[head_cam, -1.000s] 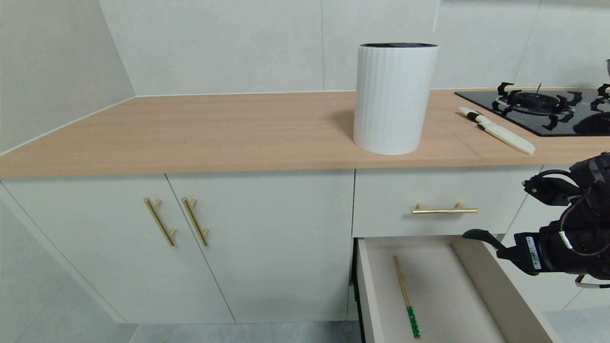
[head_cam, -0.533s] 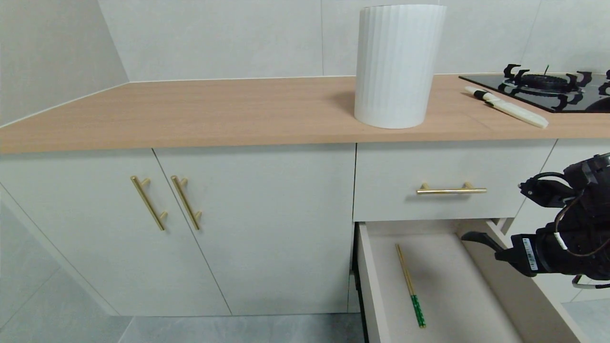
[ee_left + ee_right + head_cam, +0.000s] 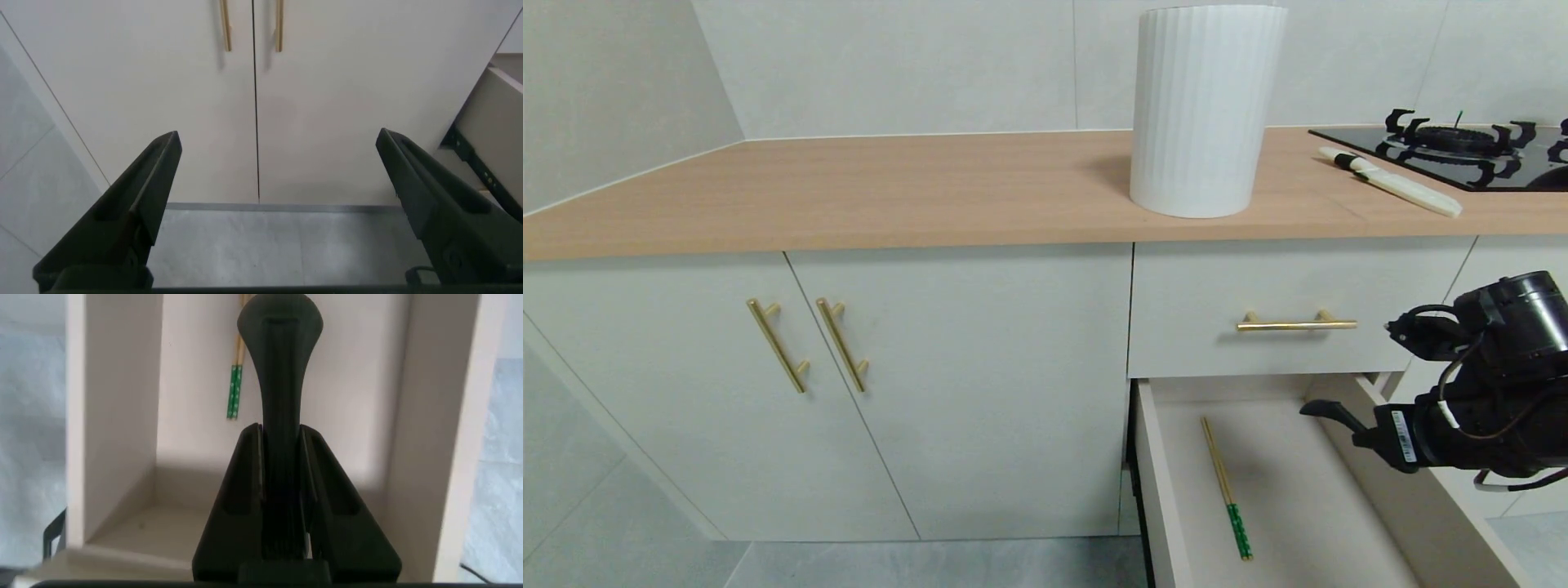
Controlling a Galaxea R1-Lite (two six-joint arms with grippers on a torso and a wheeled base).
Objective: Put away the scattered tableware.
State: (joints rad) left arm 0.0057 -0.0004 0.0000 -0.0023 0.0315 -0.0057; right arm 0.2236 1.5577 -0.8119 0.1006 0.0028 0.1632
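- The right gripper hangs over the open drawer, close to its 3 o'clock wall, with its jaws closed on a dark spoon-like utensil.
- The left gripper has its jaws spread wide and empty, facing the cabinet doors.
- The chopsticks lie flat on the drawer floor, at about 8 o'clock from the right gripper and apart from it.
- The knife lies on the counter, at 3 o'clock of the white ribbed canister and just beside the hob; it is not yet put away.
- The held utensil looks like the next piece. The right arm should move in and down into the drawer first, then open its jaws. Later it should grip the knife across the banded end, likely the handle, not the blade. The drawer should stay open.
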